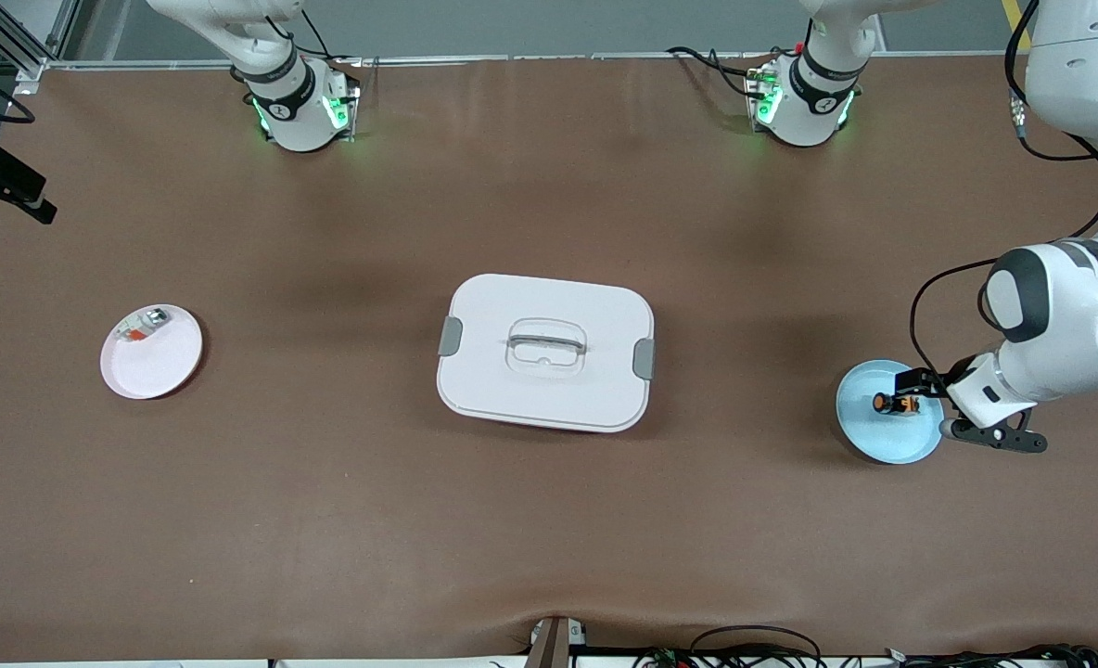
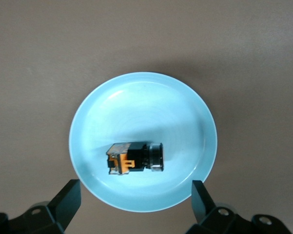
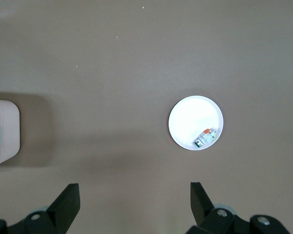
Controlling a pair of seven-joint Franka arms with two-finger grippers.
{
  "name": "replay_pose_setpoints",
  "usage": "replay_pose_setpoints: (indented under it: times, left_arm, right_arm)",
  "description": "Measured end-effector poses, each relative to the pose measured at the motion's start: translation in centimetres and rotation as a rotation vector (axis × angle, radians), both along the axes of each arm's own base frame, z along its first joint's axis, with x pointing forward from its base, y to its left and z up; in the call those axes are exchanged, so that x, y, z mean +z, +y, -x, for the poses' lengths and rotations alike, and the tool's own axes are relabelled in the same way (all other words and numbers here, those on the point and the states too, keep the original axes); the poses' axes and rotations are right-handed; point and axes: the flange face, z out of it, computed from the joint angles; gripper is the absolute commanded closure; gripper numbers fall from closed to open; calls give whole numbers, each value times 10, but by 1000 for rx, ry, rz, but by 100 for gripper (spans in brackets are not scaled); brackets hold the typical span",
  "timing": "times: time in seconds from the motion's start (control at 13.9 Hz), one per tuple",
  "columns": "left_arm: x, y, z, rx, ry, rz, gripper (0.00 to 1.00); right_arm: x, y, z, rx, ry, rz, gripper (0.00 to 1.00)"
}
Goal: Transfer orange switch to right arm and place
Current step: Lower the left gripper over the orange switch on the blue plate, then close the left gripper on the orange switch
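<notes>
The orange switch (image 1: pixel 893 404) lies on its side on a light blue plate (image 1: pixel 883 443) at the left arm's end of the table. In the left wrist view the switch (image 2: pixel 135 158) shows a black body with orange marks, resting in the plate (image 2: pixel 136 97). My left gripper (image 1: pixel 920 394) hovers over the plate, open and empty, with its fingers spread wide to either side of the switch and apart from it (image 2: pixel 135 195). My right gripper (image 3: pixel 135 195) is open and empty, high over bare table. It is at the left edge of the front view.
A white lidded box (image 1: pixel 475 306) sits mid-table and also shows in the right wrist view (image 3: pixel 2 131). A white plate (image 1: pixel 155 371) at the right arm's end holds a small silver-white part with a red-orange bit (image 1: pixel 144 325). Both show in the right wrist view, plate (image 3: pixel 187 117) and part (image 3: pixel 205 138).
</notes>
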Motion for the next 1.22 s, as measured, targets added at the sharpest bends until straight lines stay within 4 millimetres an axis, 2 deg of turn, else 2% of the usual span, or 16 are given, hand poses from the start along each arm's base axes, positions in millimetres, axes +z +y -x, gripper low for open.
replay_pose_setpoints:
  times: [0.29,0.5,1.22]
  left_arm:
    - [-17,0,0,23,5,24,0]
    - [-27,8,-1,35,0,23,0]
    - [-53,14,0,47,10,24,0]
  right_arm:
    - [-1,-5,0,-10,2,0,0]
    - [-1,-11,1,-20,1,-4,0]
    - [-3,-7,2,-13,20,-13,0]
